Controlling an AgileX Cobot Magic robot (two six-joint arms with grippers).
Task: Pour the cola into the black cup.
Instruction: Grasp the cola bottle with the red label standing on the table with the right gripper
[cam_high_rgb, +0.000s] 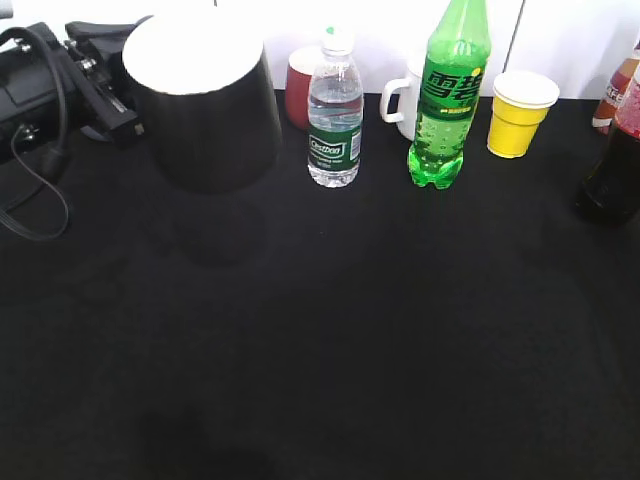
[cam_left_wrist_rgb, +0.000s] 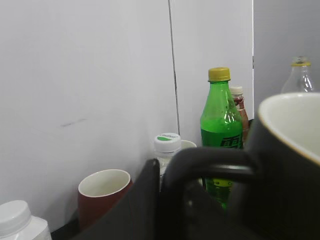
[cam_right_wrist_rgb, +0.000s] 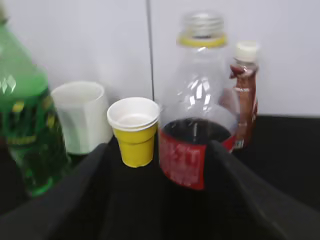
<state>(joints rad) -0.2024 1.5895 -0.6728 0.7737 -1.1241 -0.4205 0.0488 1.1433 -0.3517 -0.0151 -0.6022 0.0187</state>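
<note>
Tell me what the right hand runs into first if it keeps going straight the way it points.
Most likely the cola bottle: in the right wrist view it stands dead ahead between the two open fingers of the right hand. The yellow cup sits just left of that line, though depth is hard to judge.

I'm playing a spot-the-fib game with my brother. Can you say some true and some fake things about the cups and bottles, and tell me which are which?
1. The left fingers are holding the black cup. True.
2. The cola has its cap screwed on. False: the neck is open, with only a yellow ring around it.
3. The yellow cup is flipped upside down. False: it stands upright with its open end up.
4. The water bottle stands to the left of the green bottle in the exterior view. True.
</note>
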